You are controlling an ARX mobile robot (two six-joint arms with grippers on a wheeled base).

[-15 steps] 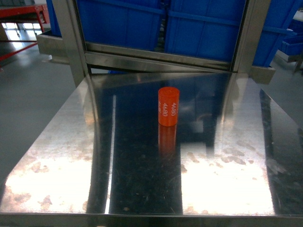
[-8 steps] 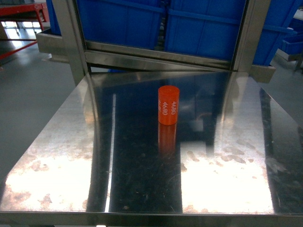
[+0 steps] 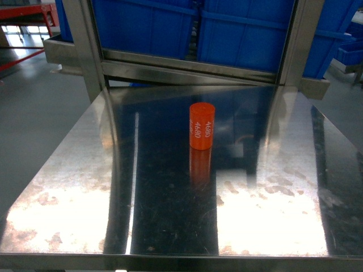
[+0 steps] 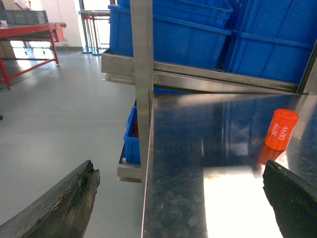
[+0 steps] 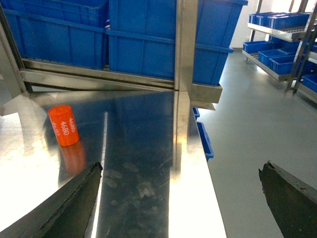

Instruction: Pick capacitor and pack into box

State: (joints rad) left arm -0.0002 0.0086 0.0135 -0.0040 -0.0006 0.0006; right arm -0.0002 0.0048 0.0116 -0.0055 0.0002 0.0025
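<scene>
**Nothing picked yet — capacitor standing alone, box out of sight**

The left gripper [image 4: 181, 196] has its dark, worn fingers [image 4: 64, 203] spread wide at the bottom corners of its wrist view, with nothing between them; it hangs off the left edge of the table, part over the grey floor. The right gripper [image 5: 181, 196] is the same — fingers [image 5: 59, 206] far apart and holding nothing, off the table's right side. Neither gripper shows in the head view.

Going left to right across the scene: the shiny stainless-steel table [image 3: 74, 170] is bare on its left part; around the middle, somewhat toward the far edge, the small bright orange cylindrical capacitor [image 3: 202, 126] stands upright with white print on its side, its reflection below it on the metal; the right part carries nothing that I can see. Behind the table, large blue plastic bins [image 3: 244, 34] sit on a steel rack.

By my reading the task is at its start: the capacitor is untouched and well apart from both grippers, and the box does not appear in any view. Reaching, grasping, carrying and packing are all left to do.
</scene>
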